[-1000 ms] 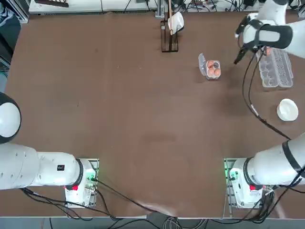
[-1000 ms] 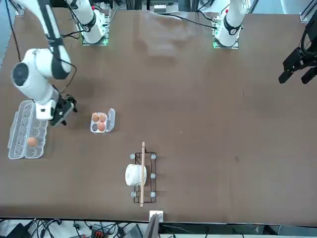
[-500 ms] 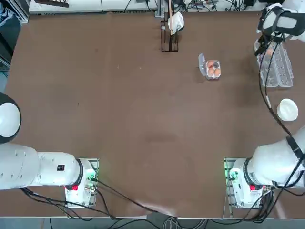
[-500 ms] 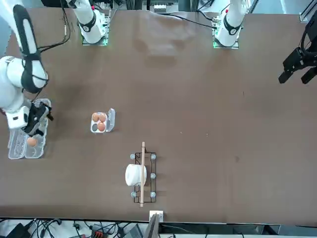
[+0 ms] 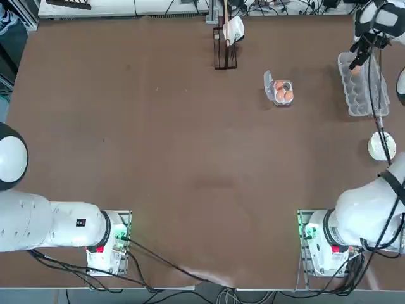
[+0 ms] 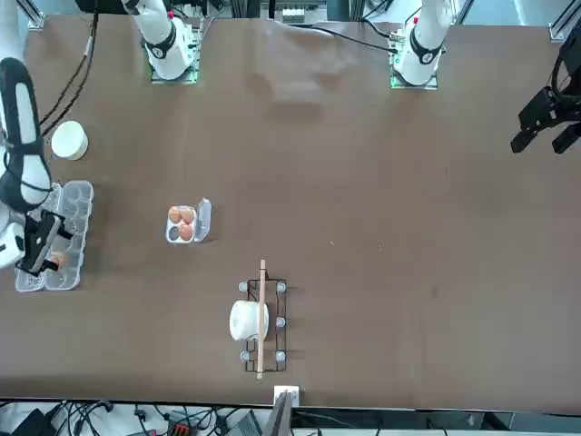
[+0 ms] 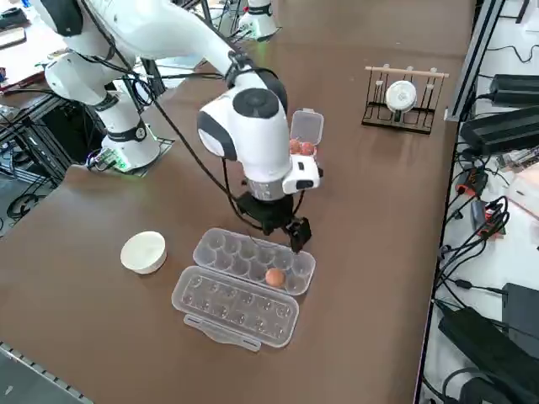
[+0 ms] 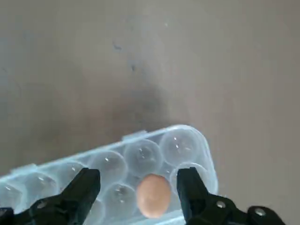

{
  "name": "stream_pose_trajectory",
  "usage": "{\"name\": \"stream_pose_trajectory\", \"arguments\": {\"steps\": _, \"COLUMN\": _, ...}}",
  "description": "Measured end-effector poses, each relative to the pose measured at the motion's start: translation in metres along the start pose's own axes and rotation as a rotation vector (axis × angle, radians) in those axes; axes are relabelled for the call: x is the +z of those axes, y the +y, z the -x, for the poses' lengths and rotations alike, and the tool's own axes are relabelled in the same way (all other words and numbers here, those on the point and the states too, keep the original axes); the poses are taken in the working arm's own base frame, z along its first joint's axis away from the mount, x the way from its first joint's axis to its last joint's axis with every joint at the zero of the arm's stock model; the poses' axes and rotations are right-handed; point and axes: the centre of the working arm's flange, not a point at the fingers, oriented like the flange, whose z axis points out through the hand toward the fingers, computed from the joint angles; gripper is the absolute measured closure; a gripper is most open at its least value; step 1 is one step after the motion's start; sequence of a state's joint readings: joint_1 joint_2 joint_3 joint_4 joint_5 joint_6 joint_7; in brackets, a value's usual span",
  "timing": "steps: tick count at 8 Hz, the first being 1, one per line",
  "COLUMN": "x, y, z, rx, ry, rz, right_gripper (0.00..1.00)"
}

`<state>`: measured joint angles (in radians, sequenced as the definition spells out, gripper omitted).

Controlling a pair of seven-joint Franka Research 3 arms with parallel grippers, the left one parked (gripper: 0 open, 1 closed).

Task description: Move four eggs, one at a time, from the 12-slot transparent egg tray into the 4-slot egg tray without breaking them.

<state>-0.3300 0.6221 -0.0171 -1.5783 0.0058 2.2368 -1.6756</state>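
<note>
The 12-slot transparent egg tray lies at the right edge of the table with its lid folded flat beside it. One orange-brown egg sits in a cup near the tray's far end. My right gripper hovers open just above that end of the tray. In the wrist view the egg lies below and between my spread fingers. The 4-slot egg tray stands towards the table's middle with three eggs in its cups.
A white bowl sits on the table just nearer the robot than the long tray. A dark wire rack with a white cup stands at the far edge. My arm's cable hangs over the long tray.
My right arm has swung away from the small tray, out over the far end of the long tray. Its fingers have stayed open and the eggs have not moved.
</note>
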Motion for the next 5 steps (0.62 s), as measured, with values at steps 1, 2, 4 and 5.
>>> {"name": "stream_pose_trajectory", "arguments": {"steps": 1, "x": 0.005, "y": 0.002, "z": 0.005, "rx": -0.043, "ry": 0.0, "rz": -0.002, "right_gripper": 0.0}}
{"name": "stream_pose_trajectory", "arguments": {"steps": 2, "x": 0.008, "y": 0.004, "z": 0.01, "rx": -0.083, "ry": 0.0, "rz": -0.004, "right_gripper": 0.0}}
{"name": "stream_pose_trajectory", "arguments": {"steps": 4, "x": 0.018, "y": 0.008, "z": 0.024, "rx": -0.136, "ry": -0.001, "rz": -0.005, "right_gripper": 0.0}}
{"name": "stream_pose_trajectory", "arguments": {"steps": 5, "x": 0.027, "y": 0.011, "z": 0.032, "rx": -0.151, "ry": 0.0, "rz": -0.009, "right_gripper": 0.0}}
